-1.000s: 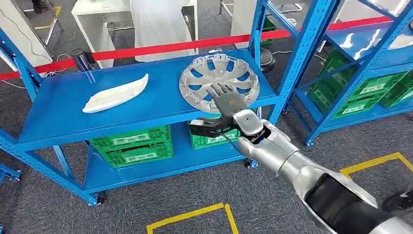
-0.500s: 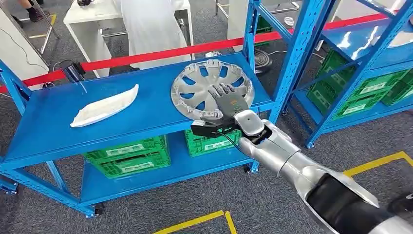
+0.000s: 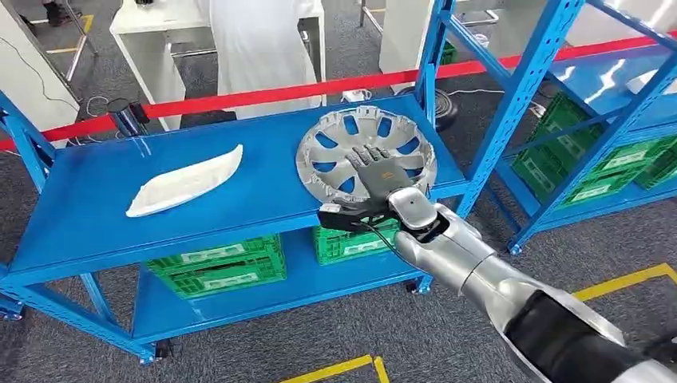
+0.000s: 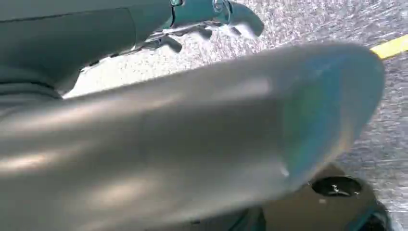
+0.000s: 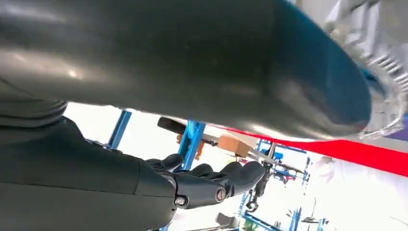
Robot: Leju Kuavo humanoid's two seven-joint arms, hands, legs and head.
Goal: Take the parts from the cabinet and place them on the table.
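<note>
The silver hubcap (image 3: 366, 155) lies on the blue shelf (image 3: 96, 223), and a white part (image 3: 185, 181) lies well left of the hubcap. The right hand (image 3: 375, 171) hovers over the hubcap, fingers spread; there is no grip yet. Nothing looks removed yet.

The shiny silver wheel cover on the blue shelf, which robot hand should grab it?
The right hand, probably. It already hovers over the round silver plastic wheel cover atop the blue metal shelf. The left hand hangs over the grey floor.
</note>
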